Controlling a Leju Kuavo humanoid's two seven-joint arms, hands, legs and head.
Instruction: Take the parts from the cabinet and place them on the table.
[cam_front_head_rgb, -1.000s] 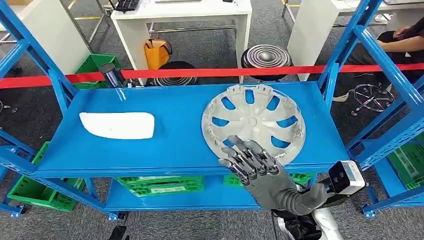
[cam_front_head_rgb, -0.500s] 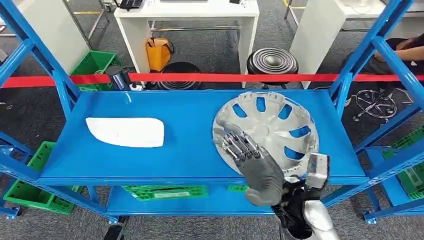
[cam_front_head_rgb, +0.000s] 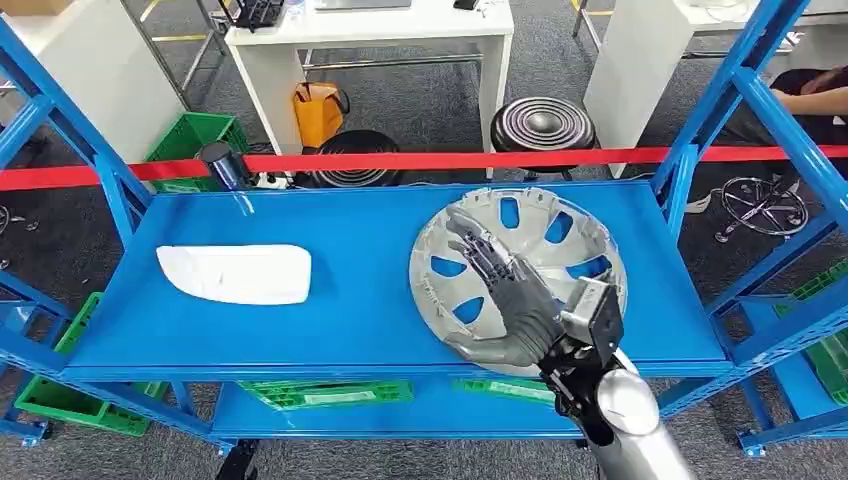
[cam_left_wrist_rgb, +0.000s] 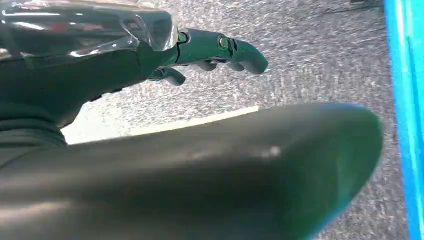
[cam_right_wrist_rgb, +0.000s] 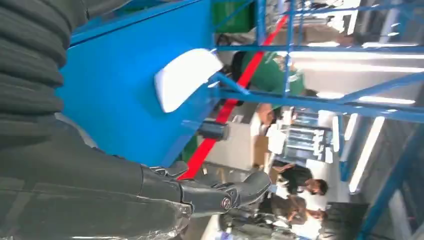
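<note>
A silver hubcap (cam_front_head_rgb: 540, 225) lies on the right half of the blue shelf (cam_front_head_rgb: 350, 300). My right hand (cam_front_head_rgb: 500, 290) reaches in over its near side, fingers stretched out and spread across the spokes; I cannot tell whether the thumb touches the rim. A white curved part (cam_front_head_rgb: 235, 273) lies flat on the left half of the shelf, and the right wrist view shows it (cam_right_wrist_rgb: 185, 77) beyond my hand (cam_right_wrist_rgb: 200, 192). In the left wrist view my left hand (cam_left_wrist_rgb: 210, 47) hangs over grey floor, fingers loosely extended and holding nothing.
Blue uprights (cam_front_head_rgb: 700, 130) frame the shelf on both sides. A red tape (cam_front_head_rgb: 400, 160) runs behind its back edge, next to a dark cylinder (cam_front_head_rgb: 222, 165). Beyond are stools (cam_front_head_rgb: 540, 122), a white table (cam_front_head_rgb: 370, 25), green crates (cam_front_head_rgb: 195, 135) and a seated person (cam_front_head_rgb: 810, 95).
My right hand has moved forward from the hubcap's near rim to lie over its spokes, the wrist turning inward. The head camera shifted slightly; the parts stay in place.
</note>
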